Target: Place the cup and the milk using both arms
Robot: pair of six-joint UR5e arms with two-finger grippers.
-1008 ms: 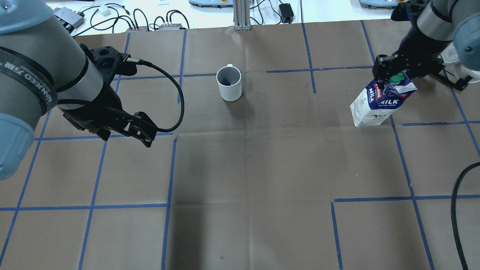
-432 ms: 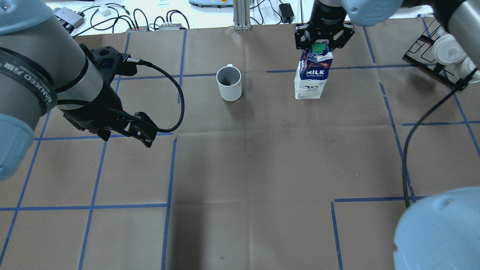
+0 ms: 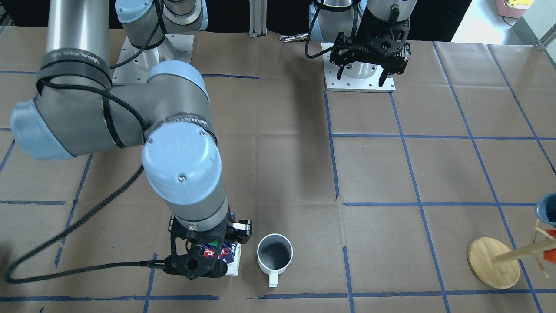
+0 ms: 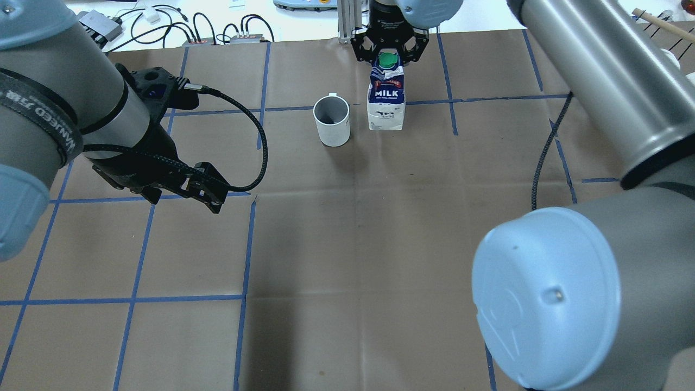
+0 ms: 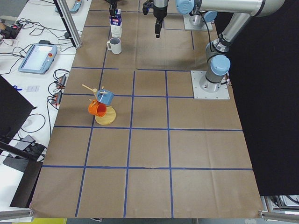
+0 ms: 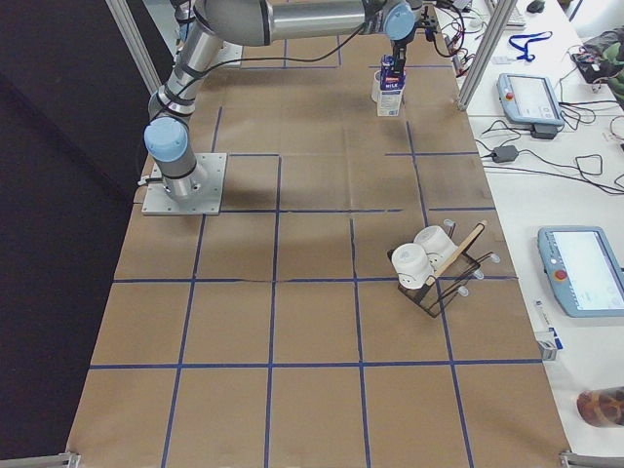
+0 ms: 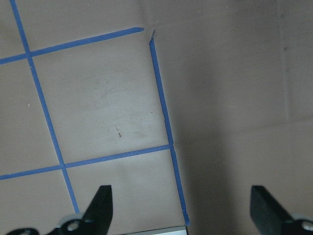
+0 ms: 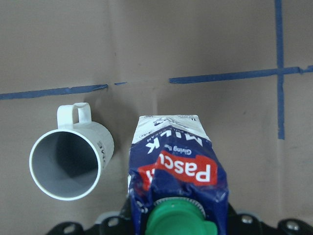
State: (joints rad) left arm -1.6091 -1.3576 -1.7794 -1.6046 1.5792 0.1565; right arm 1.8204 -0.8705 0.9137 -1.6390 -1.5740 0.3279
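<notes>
The white cup (image 4: 332,120) stands upright on the brown paper at the far middle of the table, its handle away from the robot; it also shows in the front view (image 3: 274,256) and the right wrist view (image 8: 68,164). The milk (image 4: 386,103) is upright just right of the cup, a small gap between them. My right gripper (image 4: 386,54) is shut on the milk's top by the green cap (image 8: 176,220); in the front view it (image 3: 204,256) hides most of the milk (image 3: 234,266). My left gripper (image 4: 217,195) is open and empty, well left of the cup, its fingers (image 7: 102,200) wide apart above blue tape lines.
A wooden mug tree (image 3: 493,263) with blue and orange mugs stands on the robot's left end. A black wire rack (image 6: 429,263) with white cups stands on the right end. My right arm's elbow (image 4: 548,293) fills the overhead view's lower right. Cables (image 4: 163,27) lie beyond the far edge.
My right gripper has carried the milk leftward from the table's right side to just right of the cup. The left arm and the cup have not moved.
</notes>
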